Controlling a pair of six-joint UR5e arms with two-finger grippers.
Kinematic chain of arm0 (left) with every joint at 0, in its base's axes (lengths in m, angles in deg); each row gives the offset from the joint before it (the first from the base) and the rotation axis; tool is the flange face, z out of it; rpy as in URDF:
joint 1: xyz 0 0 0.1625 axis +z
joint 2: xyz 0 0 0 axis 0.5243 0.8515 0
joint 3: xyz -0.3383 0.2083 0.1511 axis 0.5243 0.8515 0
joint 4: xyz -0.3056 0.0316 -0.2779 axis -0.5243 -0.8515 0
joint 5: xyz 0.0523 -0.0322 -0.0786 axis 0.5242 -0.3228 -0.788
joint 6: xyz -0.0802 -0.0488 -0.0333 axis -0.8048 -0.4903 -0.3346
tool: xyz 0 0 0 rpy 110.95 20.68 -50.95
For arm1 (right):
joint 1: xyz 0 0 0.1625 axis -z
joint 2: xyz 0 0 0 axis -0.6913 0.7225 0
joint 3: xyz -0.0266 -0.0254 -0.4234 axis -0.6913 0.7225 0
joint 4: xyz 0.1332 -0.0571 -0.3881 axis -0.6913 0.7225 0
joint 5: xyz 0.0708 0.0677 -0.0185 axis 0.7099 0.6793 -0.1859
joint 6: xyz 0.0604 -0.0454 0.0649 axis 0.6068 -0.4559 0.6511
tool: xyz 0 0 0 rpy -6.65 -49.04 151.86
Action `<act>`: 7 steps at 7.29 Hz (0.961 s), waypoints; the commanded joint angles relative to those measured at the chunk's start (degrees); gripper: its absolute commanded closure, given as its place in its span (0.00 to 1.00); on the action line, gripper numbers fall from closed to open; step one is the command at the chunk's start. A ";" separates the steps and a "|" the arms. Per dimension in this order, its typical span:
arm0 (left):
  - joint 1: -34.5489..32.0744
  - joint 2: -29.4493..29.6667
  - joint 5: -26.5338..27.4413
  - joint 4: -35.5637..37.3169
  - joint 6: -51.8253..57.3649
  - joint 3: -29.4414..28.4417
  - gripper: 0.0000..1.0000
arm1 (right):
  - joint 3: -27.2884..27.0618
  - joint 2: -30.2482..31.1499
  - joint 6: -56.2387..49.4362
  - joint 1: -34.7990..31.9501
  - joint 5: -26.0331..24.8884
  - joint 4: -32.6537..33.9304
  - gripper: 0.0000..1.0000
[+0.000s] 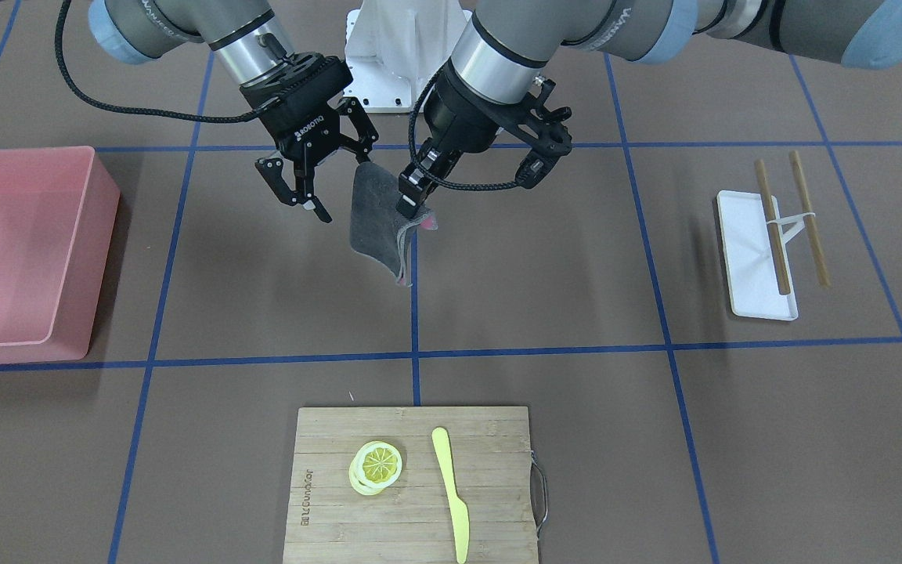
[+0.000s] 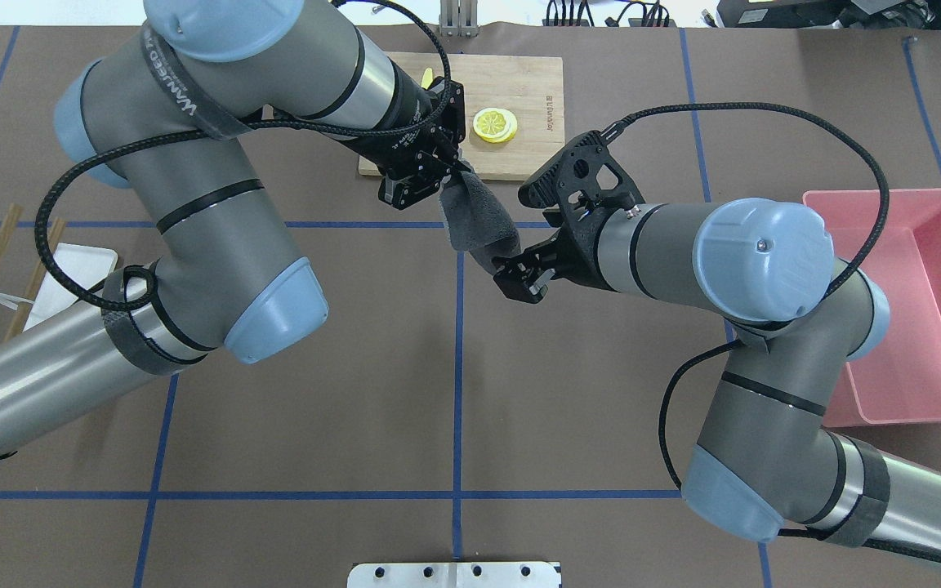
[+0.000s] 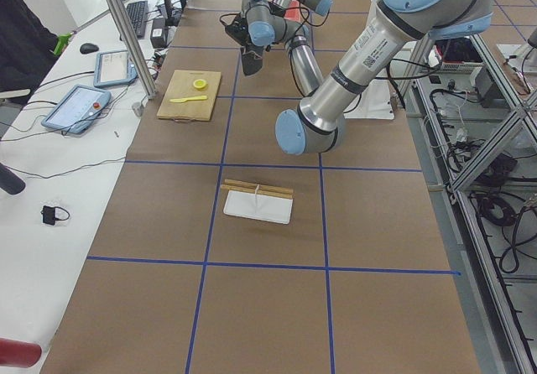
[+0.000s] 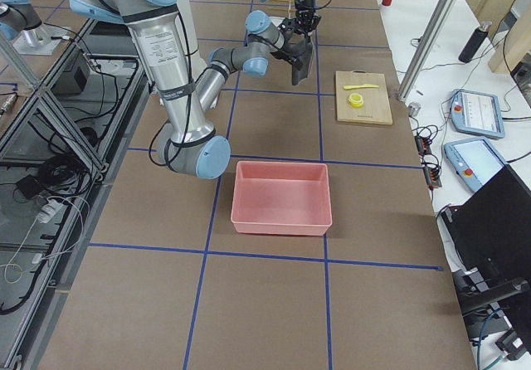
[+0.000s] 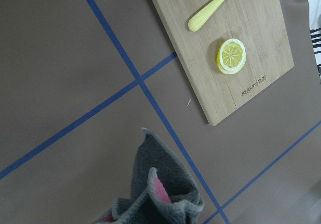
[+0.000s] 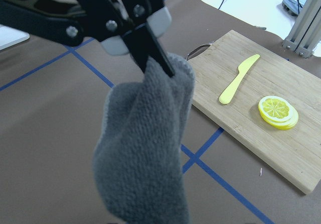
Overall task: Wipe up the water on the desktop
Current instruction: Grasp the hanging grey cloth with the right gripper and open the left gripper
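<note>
right gripper [image 1: 341,186] marked "robotiq", jaws wide beside grey cloth [image 1: 373,223]. left gripper [image 1: 412,205] jaws pinch that cloth above the tabletop [image 1: 545,298].

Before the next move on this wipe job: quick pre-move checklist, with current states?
1. Grip on grey terry cloth: ok. The left gripper pinches its upper edge and the rest hangs free.
2. Spare right gripper idle: ok. Its jaws are spread beside the cloth and hold nothing.
3. Cloth off the brown taped desktop: ok, it hangs above the surface.
4. Water patch located: cannot tell, no wet spot shows in any view.
5. Bamboo cutting board out of the path: ok, it lies apart from the spot under the cloth.
</note>
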 commanded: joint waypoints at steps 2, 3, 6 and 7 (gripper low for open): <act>0.18 0.60 -0.01 0.24 -0.46 0.22 1.00 | 0.09 0.00 0.09 0.07 -0.09 0.00 0.12; 0.18 0.87 -0.01 0.24 -0.55 0.13 1.00 | 0.09 0.00 0.09 0.07 -0.18 0.00 0.13; 0.97 1.22 0.08 0.07 -0.64 -0.39 1.00 | 0.09 -0.09 0.87 0.07 -0.09 0.00 0.44; 0.97 1.05 0.17 -0.02 -0.29 -0.57 1.00 | 0.00 -0.09 2.53 0.16 0.00 0.00 0.75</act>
